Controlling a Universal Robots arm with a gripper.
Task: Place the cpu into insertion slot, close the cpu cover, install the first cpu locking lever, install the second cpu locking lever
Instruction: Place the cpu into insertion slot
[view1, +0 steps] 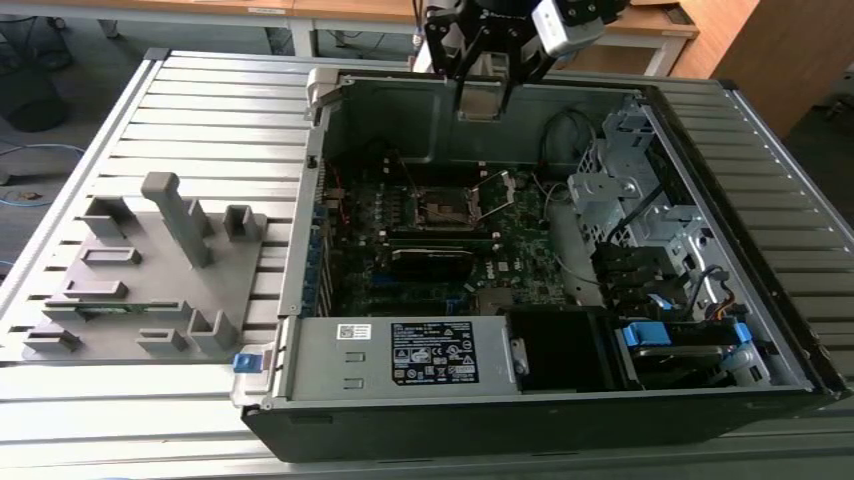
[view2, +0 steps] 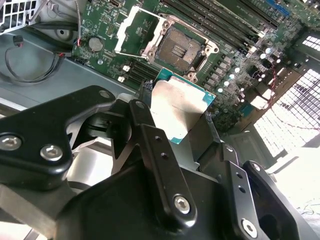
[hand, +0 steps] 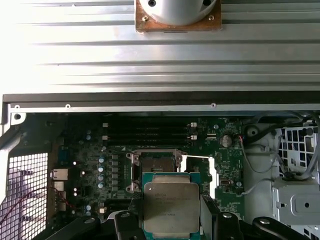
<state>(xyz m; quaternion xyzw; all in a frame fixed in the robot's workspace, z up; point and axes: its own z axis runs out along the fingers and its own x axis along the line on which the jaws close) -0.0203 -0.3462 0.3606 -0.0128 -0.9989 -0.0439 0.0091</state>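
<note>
cpu (hand: 171, 207) in gripper (view2: 177, 103) — aloft (insertion slot (view2: 180, 47) open)

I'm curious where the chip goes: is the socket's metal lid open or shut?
Open: the cpu cover is flipped aside, leaving the insertion slot bare.

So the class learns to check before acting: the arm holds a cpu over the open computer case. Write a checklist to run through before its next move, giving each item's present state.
1. cpu gripped in the hand: ok, the fingers press on two opposite edges.
2. insertion slot empty: ok, its bare contacts show.
3. cpu cover open: ok, swung up to one side of the slot.
4. cpu clear of the slot: ok, held apart from it.
5. cpu corners matched to the slot: cannot tell.
</note>
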